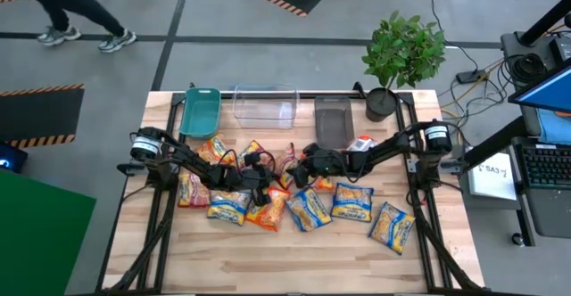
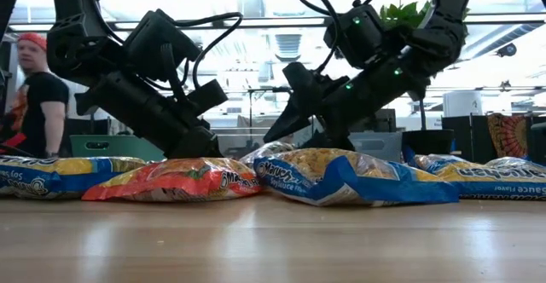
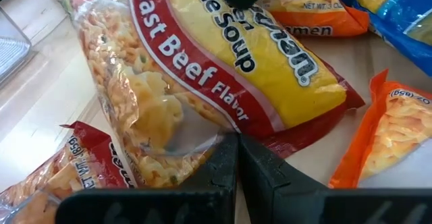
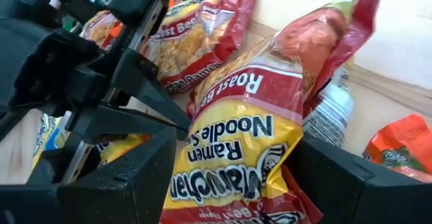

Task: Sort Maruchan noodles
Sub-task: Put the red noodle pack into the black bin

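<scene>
A red-and-yellow Roast Beef noodle packet [image 4: 250, 129] is held up at mid-table between my two arms. My left gripper [image 3: 236, 158] is shut on its side edge. My right gripper [image 4: 236, 183] is open. Its two fingers stand either side of the packet's near end, and I cannot tell whether they touch it. From above, the left gripper [image 1: 270, 176] and the right gripper [image 1: 300, 170] meet over the pile. Blue-and-yellow packets [image 1: 352, 201], an orange packet [image 1: 268, 212] and red packets [image 1: 192, 189] lie flat on the table. My left gripper pinches one long side edge of the Roast Beef packet [image 3: 217, 140] between its two fingers, about halfway along, at the clear part of the wrapper. The fingers come from the table's left, slanting down, and lie across that edge. The packet stands tilted, its far end [image 4: 351, 8] up.
A teal bin [image 1: 200, 111], a clear bin [image 1: 264, 106] and a grey bin [image 1: 333, 118] stand along the far edge, with a potted plant [image 1: 401, 55] at the far right corner. A person [image 2: 34, 87] is beyond the table's left. Bare wood lies along the near edge [image 1: 285, 260].
</scene>
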Tool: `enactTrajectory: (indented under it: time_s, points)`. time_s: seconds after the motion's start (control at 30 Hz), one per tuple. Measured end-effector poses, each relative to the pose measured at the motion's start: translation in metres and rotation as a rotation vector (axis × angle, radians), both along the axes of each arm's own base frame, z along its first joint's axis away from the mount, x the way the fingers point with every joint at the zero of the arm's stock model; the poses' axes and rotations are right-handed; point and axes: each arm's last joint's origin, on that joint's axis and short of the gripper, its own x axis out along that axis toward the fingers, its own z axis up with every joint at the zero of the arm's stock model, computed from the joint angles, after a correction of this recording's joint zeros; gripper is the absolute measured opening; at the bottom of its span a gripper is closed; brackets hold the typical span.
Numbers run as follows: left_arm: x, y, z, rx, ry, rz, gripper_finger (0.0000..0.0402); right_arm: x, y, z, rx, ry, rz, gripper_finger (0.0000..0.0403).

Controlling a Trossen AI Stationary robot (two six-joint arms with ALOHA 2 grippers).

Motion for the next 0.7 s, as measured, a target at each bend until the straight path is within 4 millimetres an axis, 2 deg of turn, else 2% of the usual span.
enactTrajectory:
  time_s: [0.13,0.2,0.53,0.63,0.7]
  points:
    - [0.000,0.000,0.000,-0.001,0.000,0.001,0.0000,0.005,0.000,0.001,-0.015,0.019,0.010,0.0258]
    - [0.000,0.000,0.000,-0.001,0.000,0.001,0.0000,0.007,0.000,0.002,-0.024,0.032,0.016,0.0242]
    - [0.000,0.000,0.000,-0.002,-0.003,0.000,0.0000,0.010,0.001,0.007,-0.034,0.028,0.052,0.0061]
    - [0.000,0.000,0.002,-0.002,-0.008,0.000,0.0000,0.010,0.002,0.009,-0.038,0.021,0.061,0.0021]
    - [0.000,-0.001,0.002,-0.004,-0.008,-0.003,0.0000,0.010,0.003,0.012,-0.038,0.014,0.074,0.0013]
